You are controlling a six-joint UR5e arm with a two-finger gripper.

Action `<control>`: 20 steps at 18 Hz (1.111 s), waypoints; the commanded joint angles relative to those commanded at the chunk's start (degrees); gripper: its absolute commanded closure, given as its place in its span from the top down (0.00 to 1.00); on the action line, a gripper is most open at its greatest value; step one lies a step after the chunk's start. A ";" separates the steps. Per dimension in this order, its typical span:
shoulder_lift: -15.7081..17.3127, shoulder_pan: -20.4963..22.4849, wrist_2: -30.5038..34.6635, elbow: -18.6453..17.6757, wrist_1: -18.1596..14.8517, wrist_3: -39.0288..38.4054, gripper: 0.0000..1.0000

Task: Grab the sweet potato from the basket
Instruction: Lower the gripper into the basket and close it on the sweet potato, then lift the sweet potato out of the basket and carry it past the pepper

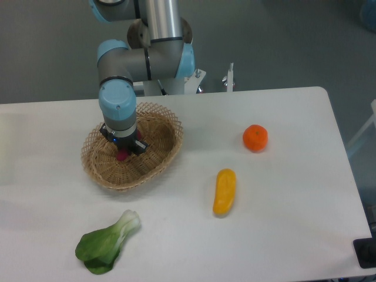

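Camera view: tool [124, 151] is low inside the basket [161, 161] near the table's left edge, covering the potato [122, 155]; its grip cannot be told. A shallow pinch could drop it or snag wicker.

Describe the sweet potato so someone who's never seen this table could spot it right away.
Find the tan wicker basket on the table's left side, under the arm. The gripper reaches down into it, and the sweet potato is the small magenta-purple bit showing just beneath. Nothing else in view is purple, and it is the only food inside the basket.
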 joint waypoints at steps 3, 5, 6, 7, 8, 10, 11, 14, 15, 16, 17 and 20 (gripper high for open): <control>1.32 0.87 -0.09 2.29 -0.36 0.09 0.24; 1.67 1.67 -0.17 4.22 -0.36 0.18 0.24; 1.67 2.45 0.00 5.27 -0.36 0.26 0.24; 1.67 3.42 0.00 6.50 -0.27 0.26 0.24; 1.59 4.39 0.00 7.73 -0.27 0.79 0.24; 1.59 6.84 0.00 9.75 -0.36 4.11 0.24; 1.59 8.25 -0.17 10.72 -0.36 5.78 0.24; 1.06 12.64 -0.53 13.80 -0.36 7.91 0.24; 0.80 13.88 -0.44 14.68 -0.36 8.69 0.24; 0.45 15.19 -0.44 15.38 -0.36 10.35 0.25; -0.08 16.42 -0.44 16.08 -0.36 12.46 0.25; -1.66 19.33 -0.18 19.24 -0.53 17.57 0.25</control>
